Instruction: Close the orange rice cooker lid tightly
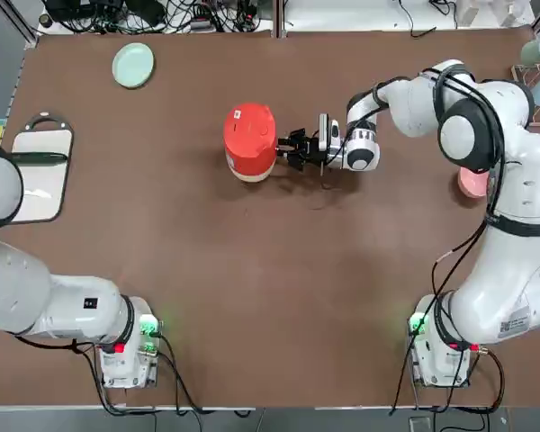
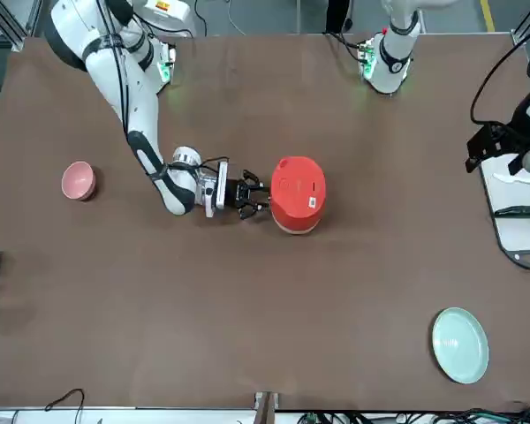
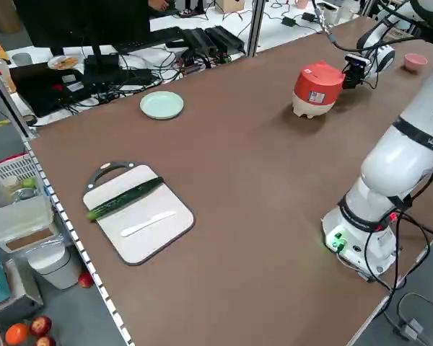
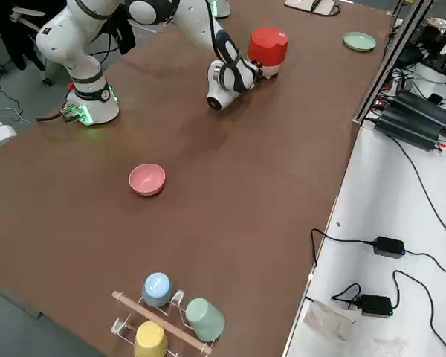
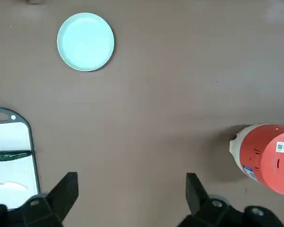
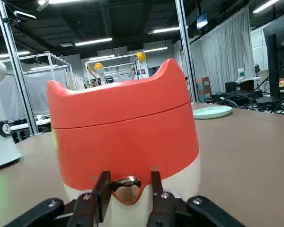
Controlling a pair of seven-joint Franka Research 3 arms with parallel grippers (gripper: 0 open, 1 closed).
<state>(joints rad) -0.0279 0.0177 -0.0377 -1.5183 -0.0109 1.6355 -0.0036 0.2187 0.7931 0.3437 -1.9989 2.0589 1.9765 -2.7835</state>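
The right gripper (image 1: 291, 148), fingers either side of the latch, touches the orange rice cooker (image 1: 250, 142) at frame centre; the lid (image 1: 250, 130) sits down. Open tabletop surrounds them.

The left gripper (image 5: 131, 191) is spread.

The rice cooker (image 1: 250, 142) stands mid-worktop (image 1: 279, 288), right hand (image 1: 291, 148) just beside it; plate (image 1: 132, 65) far left, bowl (image 1: 472, 183) right.

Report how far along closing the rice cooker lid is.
Looks done: the lid sits down on the orange rice cooker, with only a thin seam showing in the right wrist view. In hand: the right gripper is low at the cooker's side, fingers either side of a small shiny latch. Left: confirming it is locked tight, which I cannot tell. The left gripper is open, away.
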